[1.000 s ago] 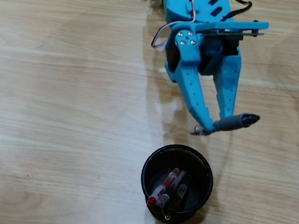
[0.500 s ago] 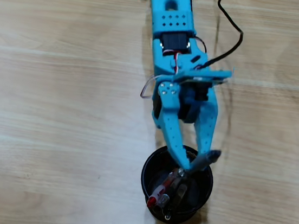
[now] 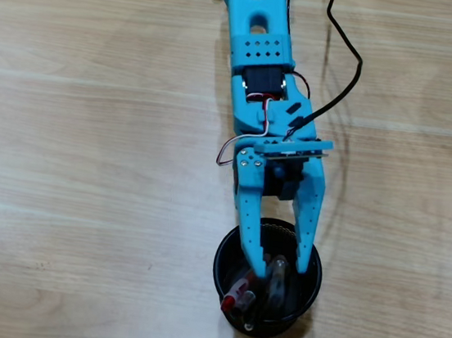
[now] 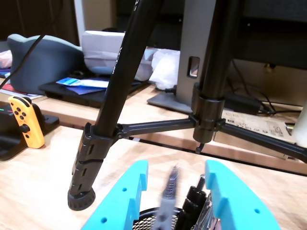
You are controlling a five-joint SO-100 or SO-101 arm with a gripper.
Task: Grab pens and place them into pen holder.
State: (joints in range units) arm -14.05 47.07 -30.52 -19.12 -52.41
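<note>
Claw [image 3: 278, 268] hangs right over the pen holder [image 3: 223, 280], both blue tips inside the rim line in the overhead view. Jaws are spread apart, released; a clear pen with grey section [image 3: 279, 281] stands between them, touching neither as far as I can see. In the wrist view the same pen [image 4: 168, 201] shows blurred, upright with a slight tilt, in the gap between the two blue fingers [image 4: 125, 196], free of both.

Other pens [image 3: 242, 293] sit inside the holder: a red-and-clear one leaning toward the lower left of the cup, dark-capped ones beside it. Exact count is hard to tell; they overlap. The wrist view shows black pen tops [image 4: 194, 199] poking above the mesh rim [image 4: 152, 215].

The holder stands upright on the wooden table [image 3: 82, 201], near the bottom centre of the overhead view. The blue arm [image 3: 261, 50] runs down from the top edge, black cable [image 3: 350, 69] trailing on its right.

Behind, the wrist view shows black tripod legs [image 4: 120, 86] on the table, a yellow game controller [image 4: 24, 120] at left, clutter on a desk beyond.
</note>
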